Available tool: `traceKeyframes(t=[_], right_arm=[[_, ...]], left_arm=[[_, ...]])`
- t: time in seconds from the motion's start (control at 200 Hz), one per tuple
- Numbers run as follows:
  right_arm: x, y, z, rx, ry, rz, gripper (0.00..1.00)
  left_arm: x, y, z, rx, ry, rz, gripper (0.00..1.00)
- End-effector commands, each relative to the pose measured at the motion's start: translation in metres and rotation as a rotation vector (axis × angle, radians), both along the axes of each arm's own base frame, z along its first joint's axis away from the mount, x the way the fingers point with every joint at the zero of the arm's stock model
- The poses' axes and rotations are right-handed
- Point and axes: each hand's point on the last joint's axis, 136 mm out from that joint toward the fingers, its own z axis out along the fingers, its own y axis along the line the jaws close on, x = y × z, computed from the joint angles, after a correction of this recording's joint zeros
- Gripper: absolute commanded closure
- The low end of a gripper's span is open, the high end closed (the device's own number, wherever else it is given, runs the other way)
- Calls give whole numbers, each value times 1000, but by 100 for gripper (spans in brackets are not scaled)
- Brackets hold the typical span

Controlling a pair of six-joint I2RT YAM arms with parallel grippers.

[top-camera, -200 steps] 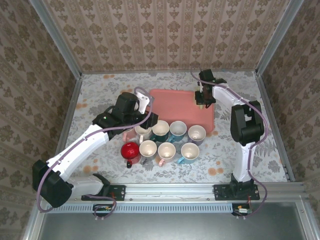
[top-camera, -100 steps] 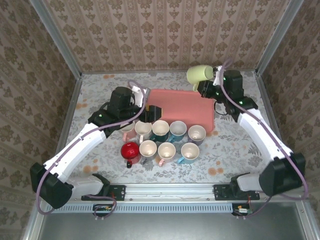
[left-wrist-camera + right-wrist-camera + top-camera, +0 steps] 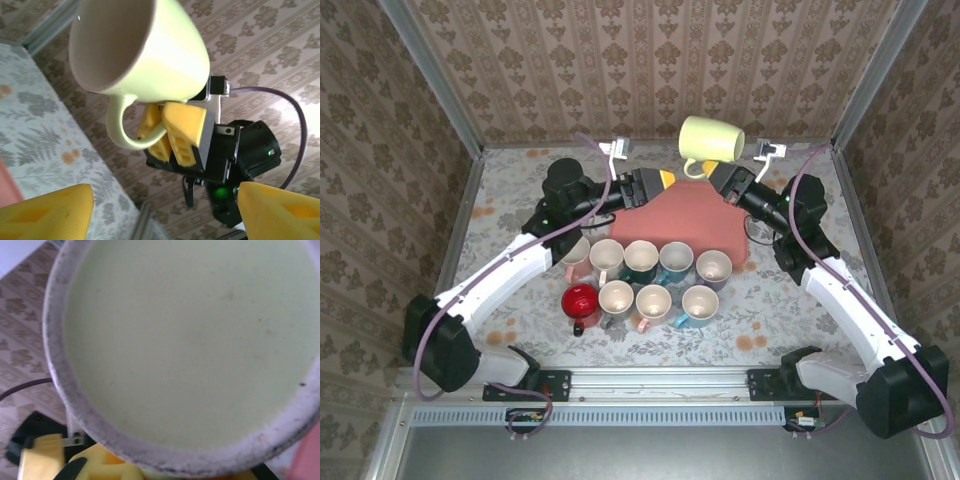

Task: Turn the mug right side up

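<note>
Mug (image 3: 710, 138) on its side, mouth toward your left gripper (image 3: 660, 182), which is spread and nearer the rim; right gripper (image 3: 720, 175) pinches the handle (image 3: 122, 135).

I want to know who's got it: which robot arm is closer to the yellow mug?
Right. The right gripper is clamped on the pale yellow mug at its handle, holding it in the air. The left gripper hangs open just left of the mug, not touching.
</note>
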Motion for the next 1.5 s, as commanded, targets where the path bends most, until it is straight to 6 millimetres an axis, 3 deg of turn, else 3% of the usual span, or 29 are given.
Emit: traceKeyframes(t=[0.0,0.155,0.27,0.47,0.675,0.745,0.785,0.825,0.83,0.835,0.85,0.885,0.93,0.98,1.065,1.18,1.315,1.495], right_arm=[[-37,3,72,155,-217,73,100],[-48,15,79,174,-230,121,100],[-52,23,75,175,-221,145,100],[-54,26,60,176,-182,155,100],[-51,23,45,136,-137,116,100],[-44,20,35,102,-85,74,100],[-44,19,31,84,-76,59,86],[-44,16,28,66,-66,38,60],[-43,15,28,62,-62,30,52],[-43,15,28,62,-62,30,52],[-43,12,26,51,-56,12,40],[-43,7,23,32,-40,-22,26],[-43,-2,19,0,-23,-74,15],[-44,-15,11,-52,7,-150,10],[-51,-44,2,-163,40,-295,10],[-65,-102,0,-344,110,-564,11],[-88,-143,33,-455,59,-739,11],[-113,-166,73,-496,-32,-820,11]], left_arm=[[-12,-4,31,-126,-25,-71,23],[-6,-10,40,-195,-8,-98,26],[-5,-12,49,-243,-10,-122,35],[-3,-12,52,-255,-27,-120,58],[-11,-14,56,-251,-56,-135,100],[-21,-18,58,-221,-87,-154,100],[-24,-18,57,-196,-103,-148,100],[-25,-17,55,-166,-118,-126,100],[-25,-16,54,-161,-119,-122,100],[-26,-16,54,-158,-122,-119,100],[-26,-14,54,-150,-130,-110,100],[-26,-11,52,-125,-142,-83,100],[-26,-5,51,-96,-162,-50,100],[-27,0,50,-65,-183,-18,100],[-31,8,46,2,-216,23,100],[-38,10,30,138,-266,55,100],[-65,-13,-1,400,-389,24,100],[-111,-62,-58,759,-579,-115,100]])
